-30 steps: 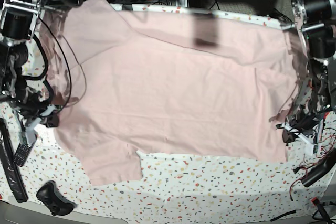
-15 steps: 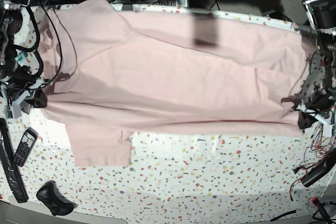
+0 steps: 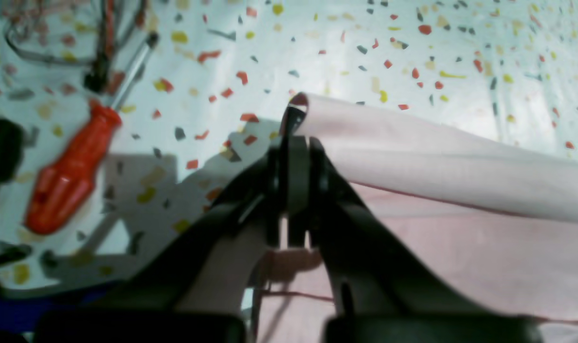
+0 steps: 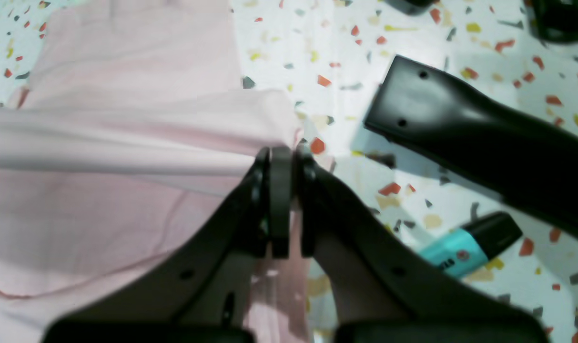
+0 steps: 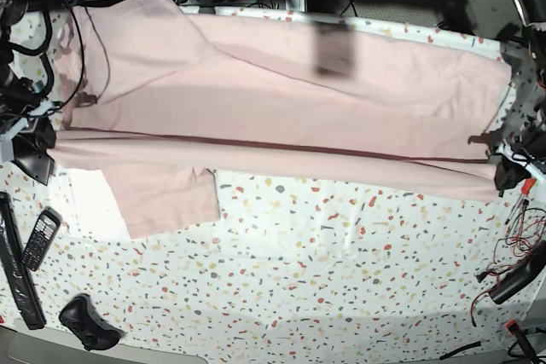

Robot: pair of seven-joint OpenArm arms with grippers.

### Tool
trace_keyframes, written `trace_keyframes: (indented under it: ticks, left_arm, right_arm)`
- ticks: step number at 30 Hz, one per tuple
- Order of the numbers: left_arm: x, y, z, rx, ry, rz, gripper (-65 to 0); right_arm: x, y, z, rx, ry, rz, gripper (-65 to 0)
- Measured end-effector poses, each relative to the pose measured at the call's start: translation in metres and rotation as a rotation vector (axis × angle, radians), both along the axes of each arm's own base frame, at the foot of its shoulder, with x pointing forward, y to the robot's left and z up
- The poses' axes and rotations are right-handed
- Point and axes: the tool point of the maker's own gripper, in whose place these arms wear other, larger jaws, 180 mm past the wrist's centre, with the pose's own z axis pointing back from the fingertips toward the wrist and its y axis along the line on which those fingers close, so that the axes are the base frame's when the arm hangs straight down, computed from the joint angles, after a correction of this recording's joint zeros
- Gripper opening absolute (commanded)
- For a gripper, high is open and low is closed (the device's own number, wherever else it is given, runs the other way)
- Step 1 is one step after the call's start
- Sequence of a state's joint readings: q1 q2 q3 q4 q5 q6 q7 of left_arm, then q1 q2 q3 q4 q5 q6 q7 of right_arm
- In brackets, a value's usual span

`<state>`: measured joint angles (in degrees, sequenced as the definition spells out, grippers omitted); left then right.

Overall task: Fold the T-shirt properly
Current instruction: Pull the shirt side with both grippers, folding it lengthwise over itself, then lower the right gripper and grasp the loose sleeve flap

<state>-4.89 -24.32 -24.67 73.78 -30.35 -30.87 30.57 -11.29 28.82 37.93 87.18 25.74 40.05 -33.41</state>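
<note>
The pale pink T-shirt (image 5: pixel 273 100) lies stretched across the speckled table (image 5: pixel 341 279), its near edge lifted into a long taut fold. One sleeve (image 5: pixel 166 198) lies flat below that fold at the left. My left gripper (image 5: pixel 509 175) at the right end is shut on the shirt's edge; in the left wrist view the gripper (image 3: pixel 296 143) pinches a corner of the T-shirt (image 3: pixel 460 166). My right gripper (image 5: pixel 38 147) at the left end is shut on the other corner, and in the right wrist view the gripper (image 4: pixel 281 162) clamps the bunched T-shirt (image 4: pixel 126 143).
An orange-handled screwdriver (image 3: pixel 69 176) lies by the left gripper. A black handle (image 4: pixel 474 138) and a teal marker (image 4: pixel 465 247) lie beside the right gripper. A phone (image 5: pixel 38 240), a black bar (image 5: pixel 17 279) and a black mouse-like object (image 5: pixel 85 321) sit front left. Cables (image 5: pixel 520 228) trail at the right edge.
Both grippers have carried the shirt's near edge up and toward the back, so the cloth now spans a narrower band and more bare table shows in front.
</note>
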Motion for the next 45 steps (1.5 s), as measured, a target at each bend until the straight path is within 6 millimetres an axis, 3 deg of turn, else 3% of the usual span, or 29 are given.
trace_keyframes:
  ticks: [3, 13, 16, 19, 22, 26, 30, 35, 40, 45]
  left_arm:
    - [-0.010, -0.001, 0.001, 0.036, 0.017, -0.015, -65.0]
    - [-0.037, 0.005, -0.027, 0.100, 0.113, -0.016, -65.0]
    - [-0.040, 0.010, -0.031, 0.139, 0.133, -0.013, -65.0]
    - [-0.042, 0.015, -0.033, 0.164, 0.149, -0.001, -44.8]
    - [-0.041, 0.014, -0.033, 0.163, 0.146, -0.001, -41.3]
    - [-0.041, 0.020, -0.033, 0.163, 0.148, 0.034, -41.3]
    - [-0.037, 0.019, -0.029, 0.158, 0.134, 0.035, -41.3]
    - [-0.021, 0.008, -0.012, 0.065, 0.059, 0.036, -41.3]
    - [-0.014, -0.013, -0.017, 0.011, 0.046, 0.030, -41.4]
    - [-0.006, -0.038, -0.022, -0.036, 0.036, 0.025, -41.4]
  right_arm:
    - [-0.010, -0.003, -0.006, 0.003, 0.020, -0.010, -65.0]
    - [-0.040, 0.000, -0.032, 0.015, 0.119, -0.016, -65.0]
    - [-0.052, 0.004, -0.046, 0.036, 0.216, -0.017, -51.9]
    - [-0.056, 0.010, -0.050, 0.084, 0.249, -0.017, -41.8]
    - [-0.051, 0.015, -0.045, 0.125, 0.216, -0.011, -41.3]
    - [-0.034, 0.017, -0.033, 0.140, 0.167, -0.007, -41.3]
    - [-0.003, 0.019, -0.009, 0.140, 0.077, 0.006, -41.3]
    - [0.047, 0.056, 0.008, 0.140, 0.031, 0.125, -41.3]
    - [0.100, 0.085, 0.003, 0.060, 0.103, 0.198, -41.3]
    - [0.140, 0.087, -0.017, 0.077, 0.220, 0.195, -41.3]
